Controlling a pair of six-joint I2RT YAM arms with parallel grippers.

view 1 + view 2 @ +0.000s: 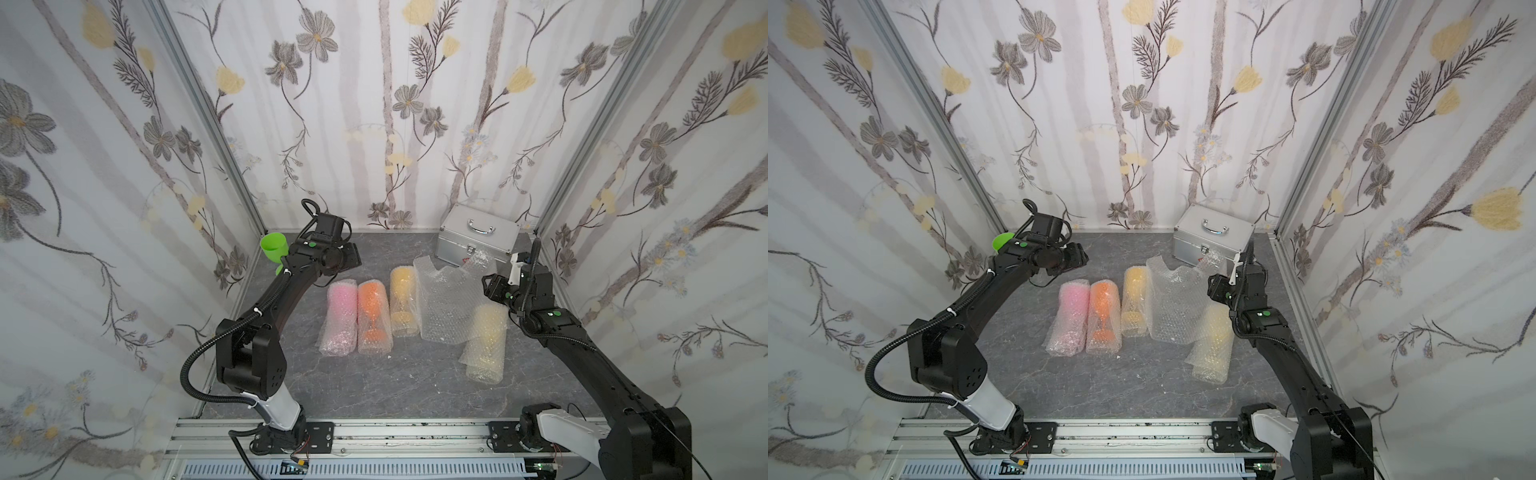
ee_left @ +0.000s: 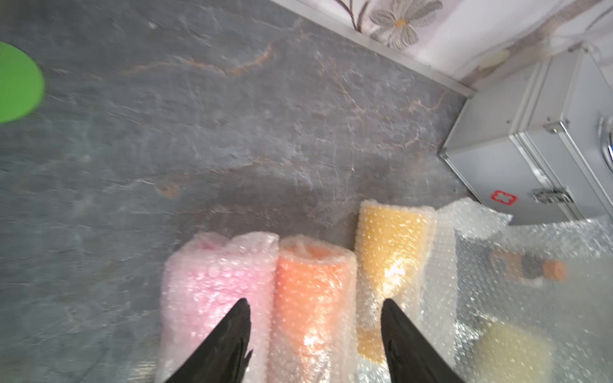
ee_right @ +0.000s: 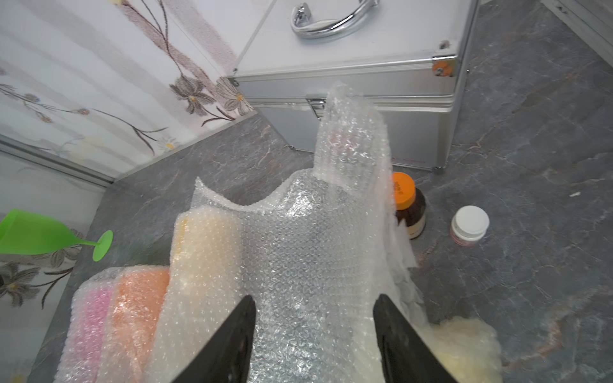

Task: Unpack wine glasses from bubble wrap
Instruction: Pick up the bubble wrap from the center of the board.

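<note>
Wine glasses (image 1: 374,307), four in bubble wrap tubes (image 1: 338,340), green glass (image 1: 272,247) bare, left claw (image 2: 315,301) released, right claw (image 3: 315,298) released

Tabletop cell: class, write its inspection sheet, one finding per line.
Surface: grey veined stone-look tabletop, no spill seen.
Job's things: green plastic goblet unwrapped, far left; pink goblet, orange goblet, amber goblet, pale yellow goblet each inside a bubble-wrap roll; clear bubble-wrap sheet spread loose.
Clutter: silver aluminium case; brown orange-capped bottle; white-lidded jar.
Hands: left hand open near the pink and orange rolls; right hand open by the loose sheet; both empty.
Cables: black corrugated conduit along each arm.
Surroundings: floral wallpaper walls on three sides.
</note>
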